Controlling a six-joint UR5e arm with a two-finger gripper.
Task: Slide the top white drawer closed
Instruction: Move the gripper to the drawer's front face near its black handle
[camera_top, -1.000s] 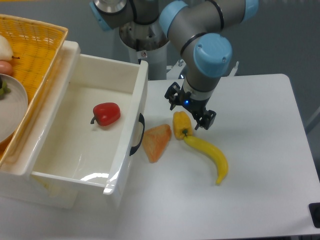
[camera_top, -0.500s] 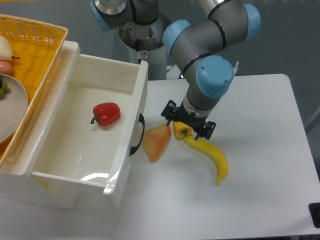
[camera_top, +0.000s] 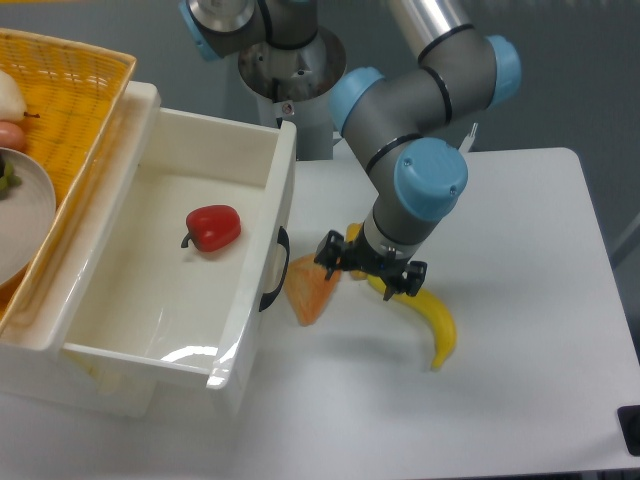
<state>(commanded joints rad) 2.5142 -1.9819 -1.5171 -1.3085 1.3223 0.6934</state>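
My black two-finger gripper (camera_top: 368, 267) covers most of the small yellow pepper (camera_top: 354, 236) beneath it and the near end of the long yellow banana (camera_top: 432, 318). Far to its left, the woven yellow basket (camera_top: 75, 95) and grey plate (camera_top: 35, 215) run off the frame edge.

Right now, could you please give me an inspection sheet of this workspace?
Surface: white table, bare on its right side.
Job's things: top white drawer pulled open, black handle facing the arm; a red pepper lies inside.
Clutter: orange wedge, yellow pepper and banana on the table in front of the drawer; yellow basket with a plate on the cabinet.
Gripper: gripper open, well above the fruit, holding nothing.
Cables: nothing seen.
Surroundings: grey wall, robot base behind the table.
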